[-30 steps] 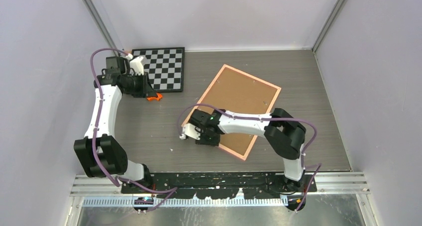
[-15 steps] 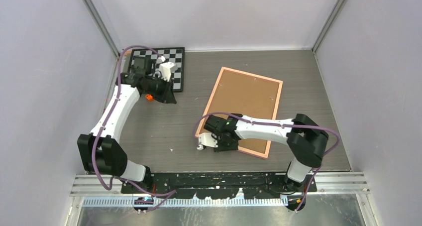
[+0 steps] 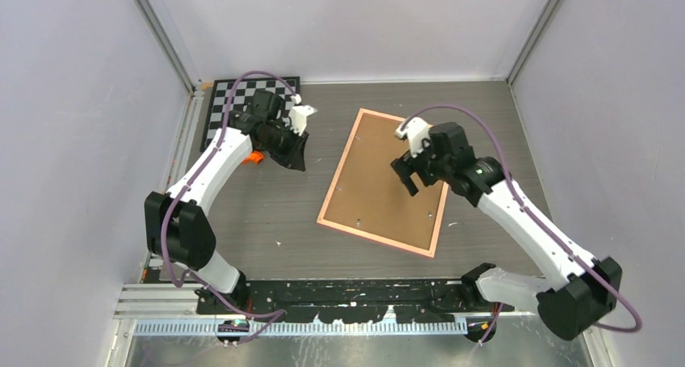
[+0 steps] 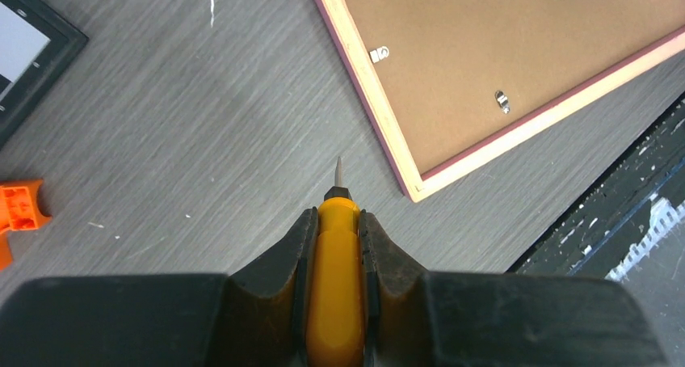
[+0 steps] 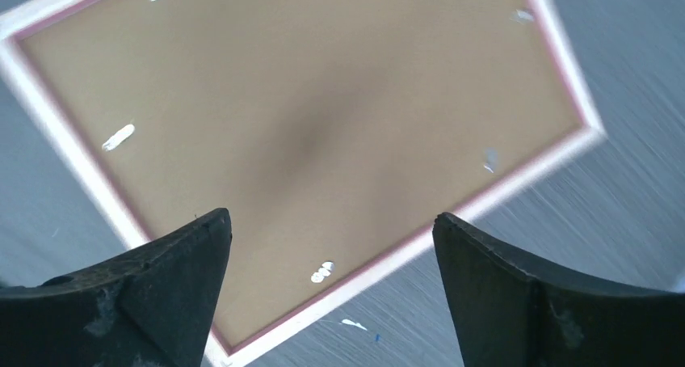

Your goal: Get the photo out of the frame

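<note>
The frame (image 3: 367,181) lies face down in the middle of the table, showing its brown fibreboard back, thin pink border and small metal clips (image 4: 379,54). The photo is hidden under that back. My left gripper (image 3: 292,149) hovers left of the frame, shut on a yellow-handled screwdriver (image 4: 335,286). The screwdriver's tip (image 4: 338,169) points at the table, just short of the frame's (image 4: 517,60) corner. My right gripper (image 3: 410,175) hangs above the frame's right part. In the right wrist view this gripper (image 5: 331,229) is open, its fingers (image 5: 178,278) wide apart over the frame's back (image 5: 307,141) and nothing between them.
A black-rimmed chessboard (image 3: 242,100) lies at the back left, partly covered by my left arm. An orange piece (image 3: 254,158) rests on the table beside it, also visible as the orange piece (image 4: 20,209) in the left wrist view. Walls enclose three sides.
My right gripper let go at the frame's near left corner, rose, swung right over the frame and opened. The frame turned. My left arm moved right from the chessboard towards the frame.
</note>
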Available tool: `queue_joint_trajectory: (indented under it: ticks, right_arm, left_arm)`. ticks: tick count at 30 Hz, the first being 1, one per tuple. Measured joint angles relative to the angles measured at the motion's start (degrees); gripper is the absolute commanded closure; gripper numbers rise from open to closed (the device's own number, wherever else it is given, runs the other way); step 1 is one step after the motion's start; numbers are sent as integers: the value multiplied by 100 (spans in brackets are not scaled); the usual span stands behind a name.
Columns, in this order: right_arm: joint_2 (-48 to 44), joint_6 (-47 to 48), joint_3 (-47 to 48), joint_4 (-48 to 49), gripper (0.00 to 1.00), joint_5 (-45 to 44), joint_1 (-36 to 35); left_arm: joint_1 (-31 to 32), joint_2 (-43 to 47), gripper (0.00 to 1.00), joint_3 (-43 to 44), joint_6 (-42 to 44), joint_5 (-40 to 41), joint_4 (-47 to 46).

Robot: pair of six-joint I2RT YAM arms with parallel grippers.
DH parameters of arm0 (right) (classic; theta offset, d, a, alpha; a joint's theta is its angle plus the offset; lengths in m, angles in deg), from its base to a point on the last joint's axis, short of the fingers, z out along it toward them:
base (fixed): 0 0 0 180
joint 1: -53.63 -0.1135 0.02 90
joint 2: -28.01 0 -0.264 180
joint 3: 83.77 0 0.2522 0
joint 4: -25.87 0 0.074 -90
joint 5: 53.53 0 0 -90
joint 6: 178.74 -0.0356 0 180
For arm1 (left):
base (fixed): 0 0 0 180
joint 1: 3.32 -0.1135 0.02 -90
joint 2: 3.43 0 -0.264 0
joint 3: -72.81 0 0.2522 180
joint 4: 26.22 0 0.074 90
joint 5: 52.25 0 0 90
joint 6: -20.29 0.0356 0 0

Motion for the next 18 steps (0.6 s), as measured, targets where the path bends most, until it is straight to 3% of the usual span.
queue_joint_trajectory:
  ticks: [4,7,14,18]
  right_arm:
    - [-501,-918,-273,339,0,-951,378]
    - [-343,-1449,-275,337,0,-1373,649]
    - [903,-2356,-271,175,10,-1401,2214]
    - [1615,-2562,-273,87,20,-1213,2557]
  left_arm:
    - [4,-87,100,107,-31,52,-144]
    - [4,-90,100,109,-55,103,-225]
    - [4,-138,100,111,-166,109,-306]
    - [4,-138,100,111,-210,103,-380]
